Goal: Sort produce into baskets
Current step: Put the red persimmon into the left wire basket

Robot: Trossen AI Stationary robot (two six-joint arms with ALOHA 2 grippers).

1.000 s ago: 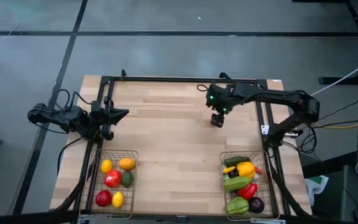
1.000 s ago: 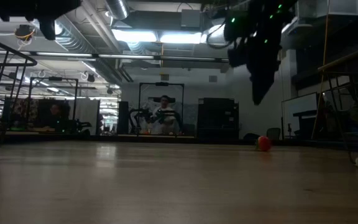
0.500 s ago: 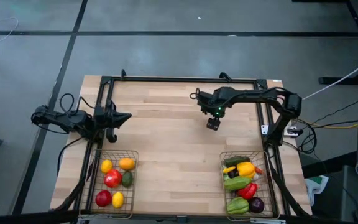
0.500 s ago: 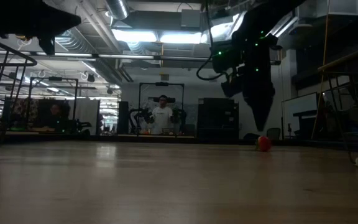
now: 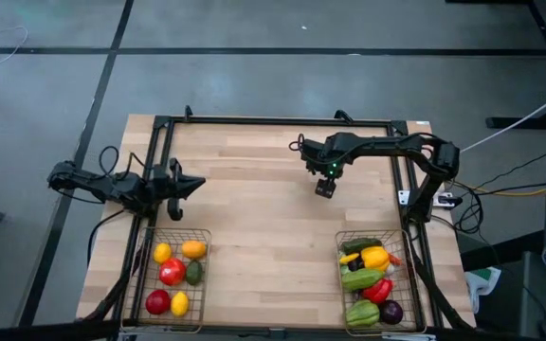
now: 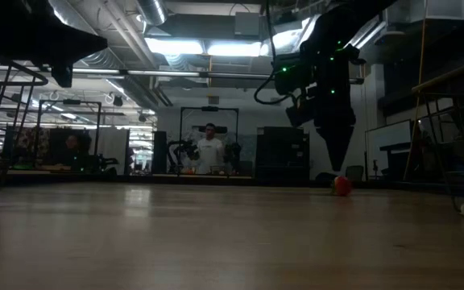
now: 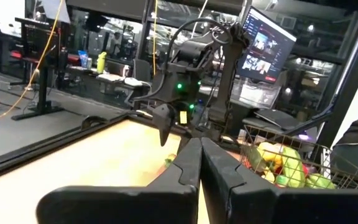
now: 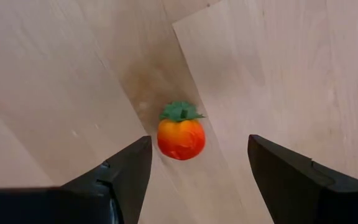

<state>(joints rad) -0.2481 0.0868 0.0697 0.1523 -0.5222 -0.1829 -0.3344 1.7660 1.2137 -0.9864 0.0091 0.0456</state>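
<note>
A small orange-red fruit with a green leaf top rests on the bare wood in the far right part of the table; it also shows in the low view. My right gripper hangs open just above it, pointing down, one finger on either side, touching nothing. The left basket holds red, yellow, orange and green pieces. Green, yellow, red and purple pieces fill the right basket. My left gripper is shut and empty at the table's left edge, pointing level across the table.
A black frame rail runs along the far edge and down both sides of the table. Bare wood lies between the two baskets and across the middle. People stand in the room beyond the table.
My right gripper has come down toward the orange-red fruit, shifting slightly toward the table's near-left, and then stopped; its fingers stay open. My left arm has sunk lower at the table's left edge, its gripper still shut. The fruit has not moved.
</note>
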